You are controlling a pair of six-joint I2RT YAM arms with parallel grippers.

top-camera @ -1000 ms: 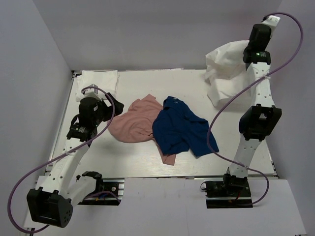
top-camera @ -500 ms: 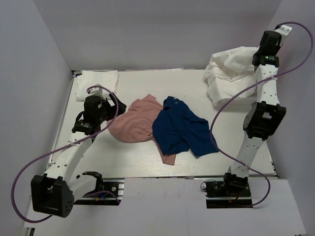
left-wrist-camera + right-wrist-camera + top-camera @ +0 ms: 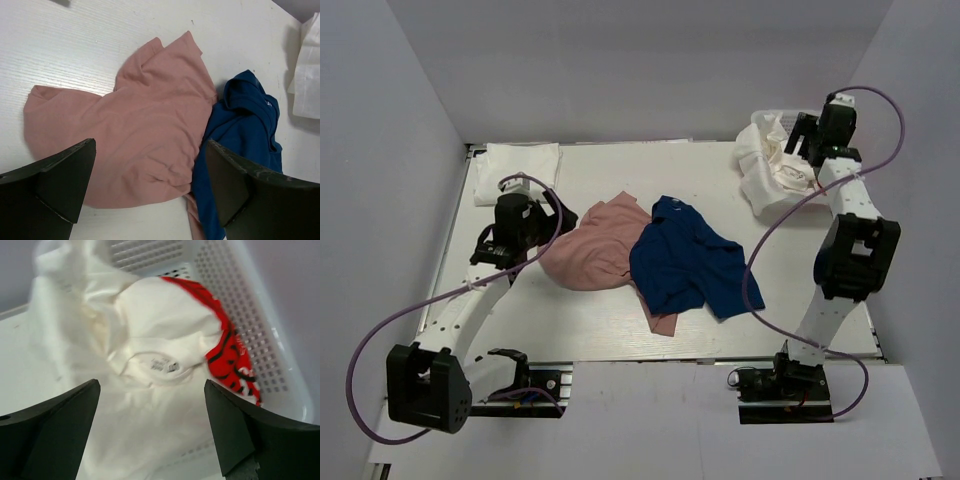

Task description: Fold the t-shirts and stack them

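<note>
A crumpled dusty pink t-shirt [image 3: 592, 250] lies mid-table, and a navy blue t-shirt [image 3: 685, 262] overlaps its right edge. My left gripper [image 3: 558, 212] hovers open over the pink t-shirt's [image 3: 140, 120] left side with nothing between its fingers, the navy one [image 3: 247, 135] to its right. At the far right, a white t-shirt with red print [image 3: 160, 335] lies bunched in the white mesh basket [image 3: 250, 295]. My right gripper [image 3: 151, 390] hangs open just above it, holding nothing. A flat folded white t-shirt [image 3: 520, 165] rests at the far left corner.
The white shirt's cloth [image 3: 765, 175] spills over the basket's left side onto the table. Grey walls close in the table on the left, back and right. Purple cables loop off both arms.
The right gripper has opened and let go of the white t-shirt, which dropped from a raised hold into the basket. The right wrist came down. The left arm barely shifted.
</note>
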